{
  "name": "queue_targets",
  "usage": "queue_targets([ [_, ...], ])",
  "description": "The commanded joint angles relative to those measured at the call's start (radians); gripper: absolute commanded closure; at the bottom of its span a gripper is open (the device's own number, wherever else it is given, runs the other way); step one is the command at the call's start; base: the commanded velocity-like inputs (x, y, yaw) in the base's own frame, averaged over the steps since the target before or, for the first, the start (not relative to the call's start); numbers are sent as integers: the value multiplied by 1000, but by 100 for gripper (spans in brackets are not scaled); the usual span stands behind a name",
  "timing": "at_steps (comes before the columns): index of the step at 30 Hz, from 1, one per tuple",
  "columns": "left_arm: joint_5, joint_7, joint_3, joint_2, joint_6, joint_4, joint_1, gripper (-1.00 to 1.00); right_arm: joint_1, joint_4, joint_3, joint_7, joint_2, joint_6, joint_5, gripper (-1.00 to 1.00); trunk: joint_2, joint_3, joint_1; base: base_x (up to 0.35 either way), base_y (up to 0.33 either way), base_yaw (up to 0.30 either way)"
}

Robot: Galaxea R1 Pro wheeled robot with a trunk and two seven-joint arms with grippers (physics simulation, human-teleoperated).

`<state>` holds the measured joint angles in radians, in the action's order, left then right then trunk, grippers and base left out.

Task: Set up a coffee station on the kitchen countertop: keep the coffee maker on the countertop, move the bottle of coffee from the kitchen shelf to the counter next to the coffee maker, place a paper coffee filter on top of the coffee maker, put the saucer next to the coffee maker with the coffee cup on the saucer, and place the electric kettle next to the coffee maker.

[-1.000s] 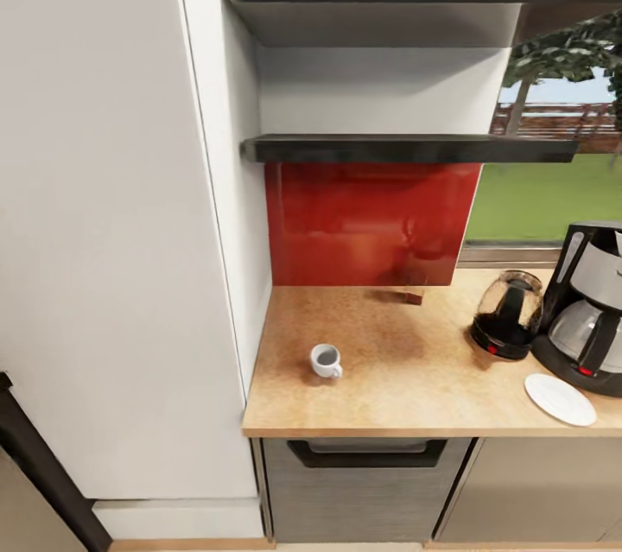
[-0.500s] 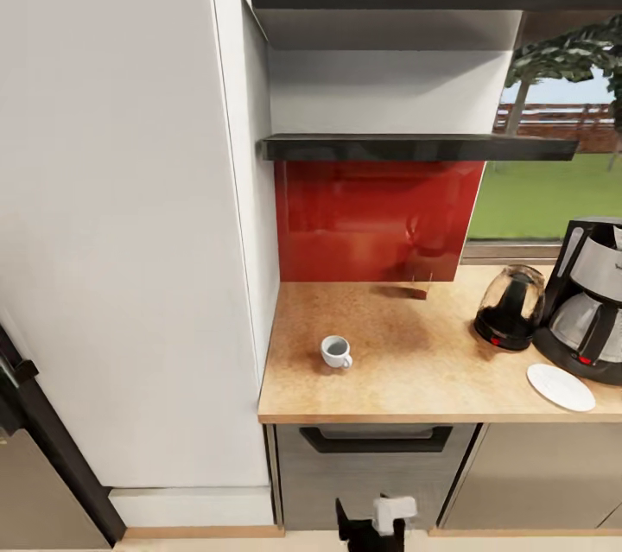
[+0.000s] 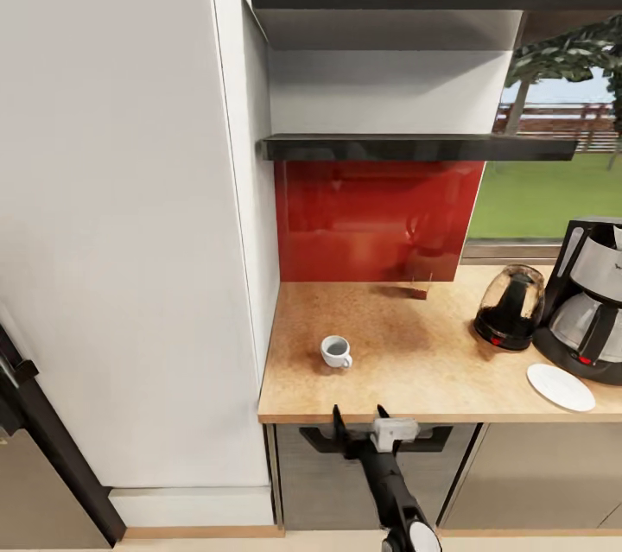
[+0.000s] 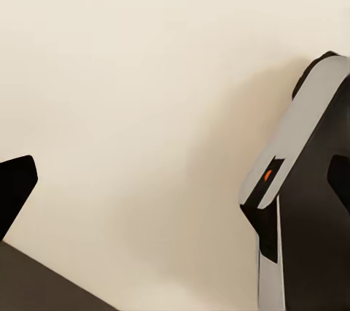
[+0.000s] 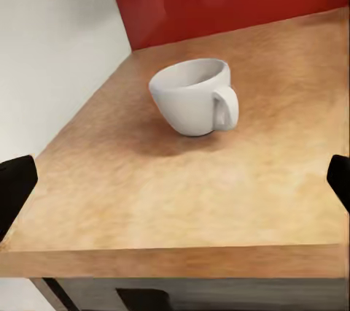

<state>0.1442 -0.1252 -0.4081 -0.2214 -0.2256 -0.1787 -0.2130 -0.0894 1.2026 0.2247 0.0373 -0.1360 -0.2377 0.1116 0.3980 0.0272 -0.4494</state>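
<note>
No legible text, labels or numbers anywhere.

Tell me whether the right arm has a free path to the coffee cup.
Probably yes: the right gripper is open at the counter's front edge, facing the coffee cup, with bare countertop between them.

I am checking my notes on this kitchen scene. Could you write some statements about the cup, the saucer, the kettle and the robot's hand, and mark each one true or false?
1. The coffee cup stands upright on the countertop. True.
2. The cup sits on the saucer. False: the saucer is bare, beside the coffee maker.
3. The electric kettle stands next to the coffee maker. True.
4. The right hand is holding the cup. False: it is open, short of the counter edge.
</note>
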Motion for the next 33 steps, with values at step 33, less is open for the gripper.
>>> queue_targets([
  [33,-24,-4,54,-2,82,7,1,-100,-477,153,1,216,1,1029,8,-100,2,2,-1,-11,0,0],
])
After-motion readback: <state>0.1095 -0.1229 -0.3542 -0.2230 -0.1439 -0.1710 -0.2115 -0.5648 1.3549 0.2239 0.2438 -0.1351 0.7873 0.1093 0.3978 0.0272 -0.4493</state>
